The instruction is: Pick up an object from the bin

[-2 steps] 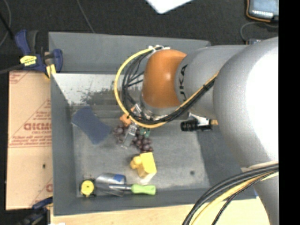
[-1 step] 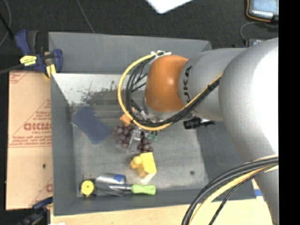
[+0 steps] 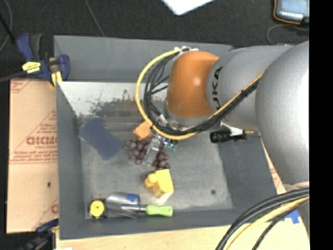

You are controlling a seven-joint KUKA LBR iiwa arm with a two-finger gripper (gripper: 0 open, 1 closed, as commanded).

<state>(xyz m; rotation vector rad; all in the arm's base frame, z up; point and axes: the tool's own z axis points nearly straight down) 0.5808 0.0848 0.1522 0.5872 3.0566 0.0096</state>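
Gripper (image 3: pixel 154 149) low at middle of bin (image 3: pixel 68 160), on dark purple grape bunch (image 3: pixel 136 149) | jaws: grasp state cannot be told | orange piece (image 3: pixel 141 129) just beside bunch, yellow block (image 3: pixel 160 183) near.

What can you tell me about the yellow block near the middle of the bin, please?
The yellow block looks like smooth plastic: boxy, with a smaller rounded yellow lump on its left and a paler face at its lower edge. It rests on the grey bin floor, in the view just below a cluster of dark purple grapes and above a green-handled tool, apparently apart from both.
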